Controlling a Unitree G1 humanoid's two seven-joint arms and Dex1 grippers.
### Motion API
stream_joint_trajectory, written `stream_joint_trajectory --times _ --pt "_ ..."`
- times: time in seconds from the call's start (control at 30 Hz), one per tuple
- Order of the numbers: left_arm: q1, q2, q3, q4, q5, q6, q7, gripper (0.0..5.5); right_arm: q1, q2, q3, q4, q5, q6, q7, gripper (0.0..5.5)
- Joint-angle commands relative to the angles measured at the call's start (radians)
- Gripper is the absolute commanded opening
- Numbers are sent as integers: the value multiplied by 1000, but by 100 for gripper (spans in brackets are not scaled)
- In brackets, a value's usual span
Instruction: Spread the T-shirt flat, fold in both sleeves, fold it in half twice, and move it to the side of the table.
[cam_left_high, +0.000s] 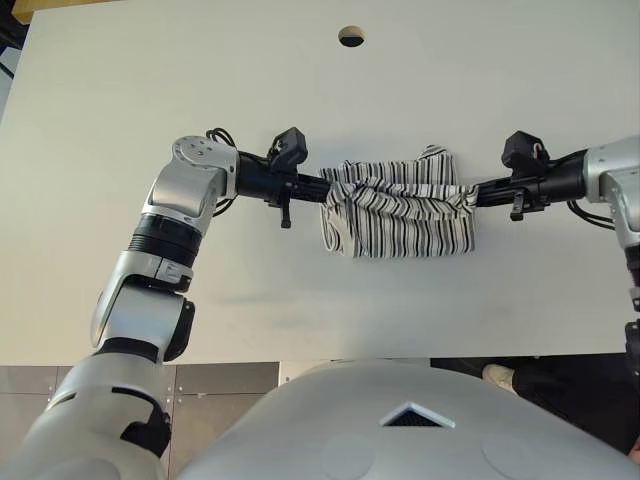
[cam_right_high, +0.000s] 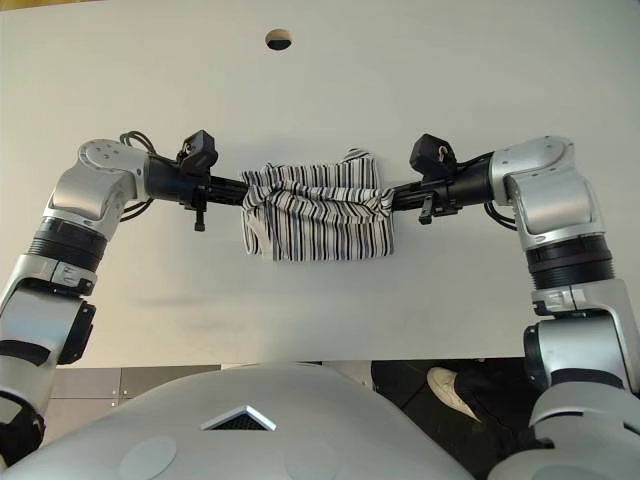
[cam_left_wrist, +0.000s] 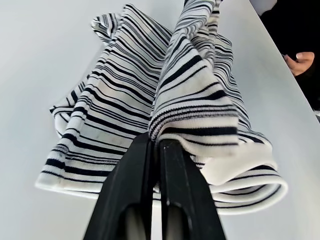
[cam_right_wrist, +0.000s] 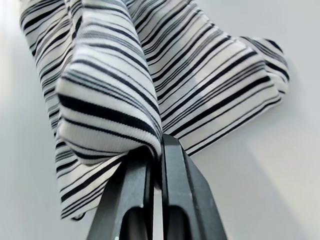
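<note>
1. Left gripper (cam_left_high: 325, 190): the two black fingers (cam_left_wrist: 131, 195) are pressed together, with only a thin slit between them. A ribbed hem fold of the T-shirt (cam_left_high: 400, 220) is clamped at their tips. In the head view the gripper points toward 3 o'clock and meets the garment at its 9 o'clock edge.

2. Right gripper (cam_left_high: 472, 192): its fingers (cam_right_wrist: 175, 195) are likewise closed to a narrow slit and pinch a rounded fold of the striped fabric. This gripper points toward 9 o'clock and meets the garment at its 3 o'clock edge.

3. T-shirt: black-and-white striped, bunched, not spread flat. It spans the gap between the two grippers.
- The upper band is gathered into a twisted ridge running from one set of fingertips to the other.
- A small peak of fabric stands at about 1 o'clock of the garment.
- The rest falls toward 6 o'clock as a roughly rectangular, layered, wrinkled panel.
- In the wrist views the outer edges of the fabric lie on the table surface. Whether the gripped ridge is clear of the surface cannot be determined.

4. Table (cam_left_high: 150, 90): white and plain. The garment sits near its middle. A round hole (cam_left_high: 351, 37) is set in the tabletop at about 11 o'clock from the garment, well apart from it.
</note>
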Motion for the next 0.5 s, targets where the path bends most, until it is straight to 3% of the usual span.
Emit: stream_joint_trajectory --times 0.03,0.13,0.3,0.5 --pt "-46 -29 21 78 47 17 34 11 -67 64 -18 55 -4 85 -60 12" --pt "-60 -52 43 128 59 12 51 11 -117 111 -29 111 6 183 -93 12" --pt "-98 -73 88 245 92 20 116 11 -247 192 -146 278 72 370 -189 12" --pt "-142 -97 141 379 125 62 231 11 -308 249 -161 505 -4 355 -377 12"
